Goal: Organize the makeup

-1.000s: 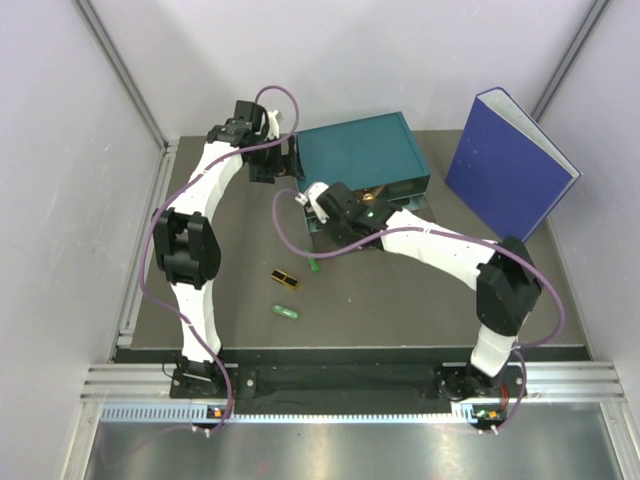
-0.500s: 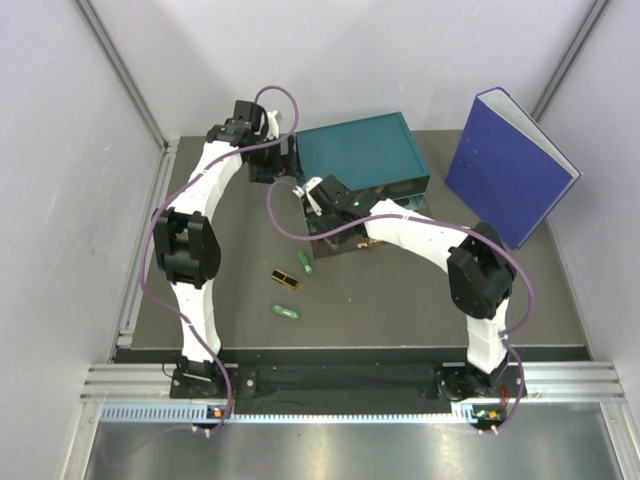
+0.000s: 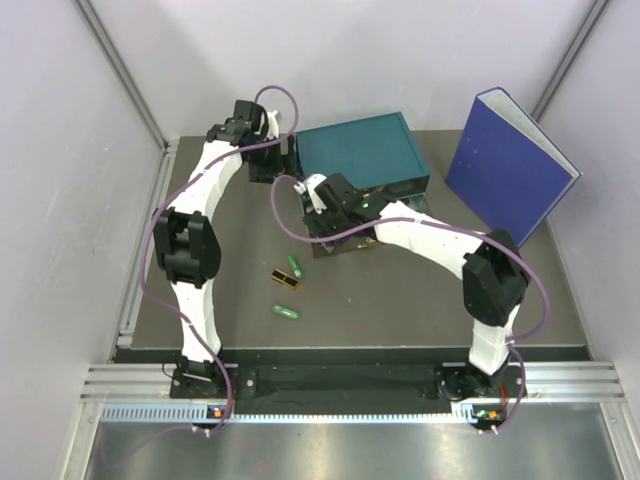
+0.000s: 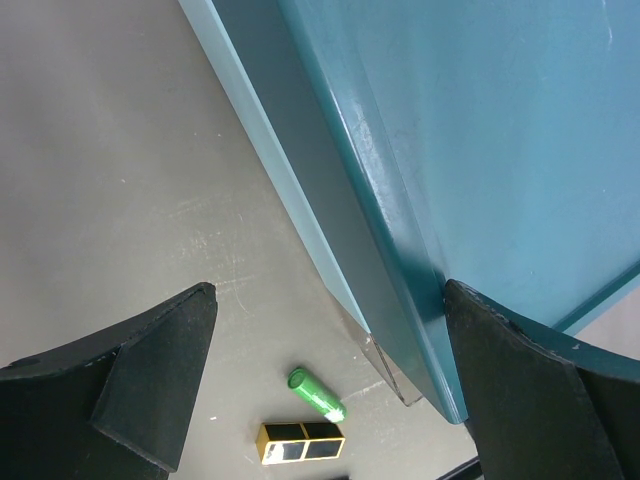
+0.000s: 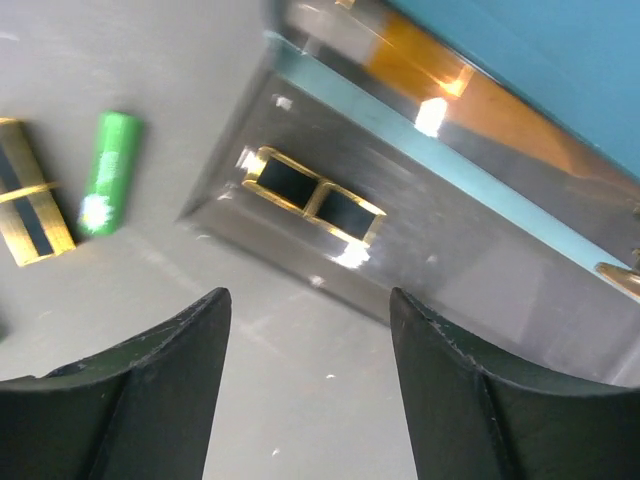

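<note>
Right end effector, fingers apart, hangs over the clear plastic drawer; black-and-gold rectangular case lies inside. Left end effector gapes, empty. Retreat low and you may clip the drawer wall.

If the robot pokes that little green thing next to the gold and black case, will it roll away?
Probably yes: the green capsule looks round and smooth, lying on its side on the flat table, so a sideways nudge could roll it. Its shiny skin may slip in the jaws.

top view high, looking down; wrist views close, downward (both share green capsule).
</note>
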